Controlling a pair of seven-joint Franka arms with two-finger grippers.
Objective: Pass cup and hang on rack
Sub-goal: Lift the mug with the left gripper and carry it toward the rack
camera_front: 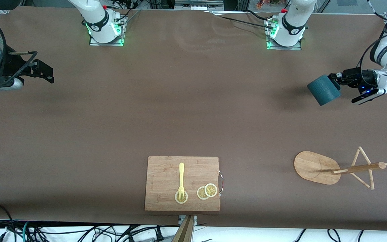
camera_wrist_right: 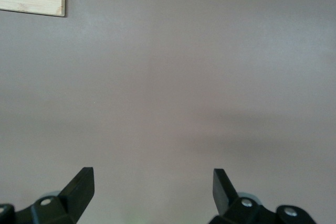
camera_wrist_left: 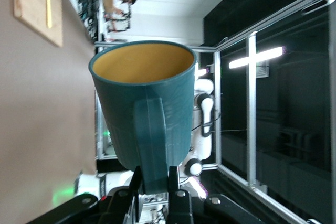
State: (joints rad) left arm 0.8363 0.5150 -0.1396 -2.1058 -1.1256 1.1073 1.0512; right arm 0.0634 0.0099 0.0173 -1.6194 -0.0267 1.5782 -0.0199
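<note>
Your right pincer (camera_front: 47,74) is hovering with its jaws spread wide and empty over bare worktop (camera_front: 180,101) at its own end. Your left pincer (camera_front: 335,80) is clamping the cup (camera_front: 323,89) by its handle, holding it in the air. The rack (camera_front: 338,168) is standing upright on the worktop, well apart from that pincer.

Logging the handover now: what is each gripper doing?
Left gripper: shut on the cup handle, in the air.
Right gripper: open, empty.
</note>
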